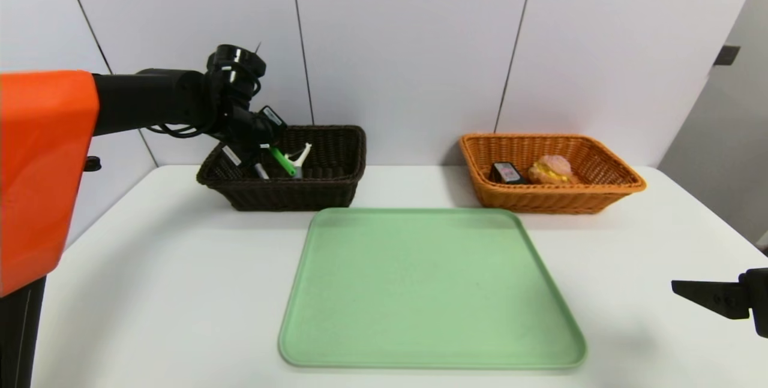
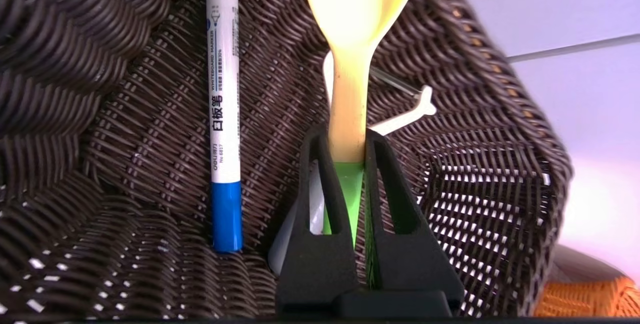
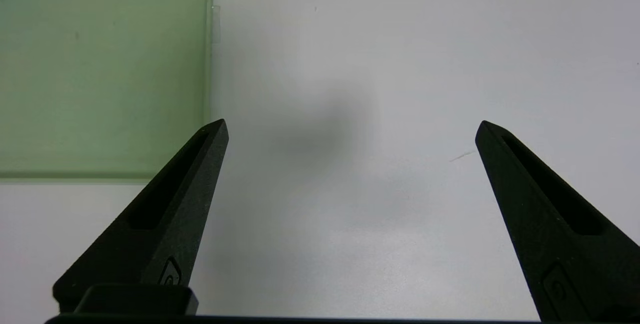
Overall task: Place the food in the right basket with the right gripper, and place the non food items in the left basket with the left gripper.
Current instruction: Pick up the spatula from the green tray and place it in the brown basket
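Yellow pasta spoon with a green plastic handle (image 2: pixel 348 88): lay between the fingertips of the left gripper, over the inside of the left basket; its yellow head reached out beyond the tips, and in the head view its green handle slanted from the gripper toward 4 to 5 o'clock.
Black two-fingered left gripper (image 2: pixel 347 146): just starting to open on the spoon, near where the yellow shaft met the green handle; it pointed down into the basket.
Dark brown rectangular woven wicker left basket (image 1: pixel 288 195): stood between 10 and 11 o'clock from the tray's middle in the head view.
White marker with blue ends (image 2: pixel 224 113): lay inside that basket, apart from the fingers, near 6 o'clock from the left gripper in the head view.
White Y-shaped peeler with a grey handle (image 1: pixel 303 157): rested in the same basket, near 4 o'clock from the left gripper.
Orange rectangular woven wicker right basket (image 1: pixel 558 202): stood between 1 and 2 o'clock from the tray's middle, holding a small black box (image 1: pixel 507 173) and a round pink-topped bun with yellow filling (image 1: pixel 552 170).
Black right gripper (image 3: pixel 352 131): spread wide and holding nothing, above the white table (image 3: pixel 350 254), near 3 o'clock from the green rectangular tray (image 1: pixel 432 292).
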{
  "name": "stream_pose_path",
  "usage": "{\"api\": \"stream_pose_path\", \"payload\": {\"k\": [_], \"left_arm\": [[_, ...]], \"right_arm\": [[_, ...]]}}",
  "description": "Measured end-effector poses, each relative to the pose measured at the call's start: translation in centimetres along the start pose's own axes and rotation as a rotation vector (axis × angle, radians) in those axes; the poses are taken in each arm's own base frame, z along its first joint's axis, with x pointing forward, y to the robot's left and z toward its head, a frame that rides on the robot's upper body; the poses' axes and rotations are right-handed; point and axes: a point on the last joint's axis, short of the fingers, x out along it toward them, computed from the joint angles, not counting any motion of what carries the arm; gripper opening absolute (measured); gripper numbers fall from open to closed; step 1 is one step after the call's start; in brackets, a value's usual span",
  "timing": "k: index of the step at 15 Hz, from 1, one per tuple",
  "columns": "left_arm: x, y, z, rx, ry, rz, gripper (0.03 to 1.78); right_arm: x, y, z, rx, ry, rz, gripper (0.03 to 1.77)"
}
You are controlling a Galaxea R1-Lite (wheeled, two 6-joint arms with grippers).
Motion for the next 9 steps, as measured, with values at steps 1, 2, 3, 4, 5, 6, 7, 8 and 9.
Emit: {"api": "stream_pose_path", "payload": {"k": [1,2,3,4,5,6,7,8,9], "left_arm": [[0.33,0.1,-0.15,0.004,0.004,0.006,0.11],[0.6,0.2,-0.27,0.005,0.008,0.011,0.3],[0.79,0.26,-0.35,0.006,0.01,0.015,0.47],[0.91,0.31,-0.4,0.007,0.012,0.017,0.61],[1.01,0.35,-0.45,0.009,0.014,0.019,0.75],[1.06,0.37,-0.47,0.009,0.014,0.021,0.87],[1.08,0.39,-0.49,0.011,0.015,0.022,0.97],[1.06,0.39,-0.46,0.012,0.014,0.022,1.06],[0.94,0.36,-0.39,0.014,0.01,0.021,1.13]], "right_arm": [[0.01,0.0,-0.01,0.0,0.001,0.0,1.71],[0.01,0.0,-0.01,0.0,0.0,0.0,1.71],[0.0,0.0,0.0,0.001,0.0,0.0,1.71],[0.0,0.0,0.01,0.001,-0.001,0.0,1.71],[-0.01,0.0,0.02,0.001,-0.002,0.0,1.71],[-0.01,0.0,0.02,0.001,-0.002,0.0,1.71],[-0.01,0.0,0.03,0.0,-0.002,0.001,1.71],[-0.02,0.0,0.05,0.0,-0.003,0.001,1.71],[-0.03,0.0,0.07,0.0,-0.004,0.002,1.71]]}}
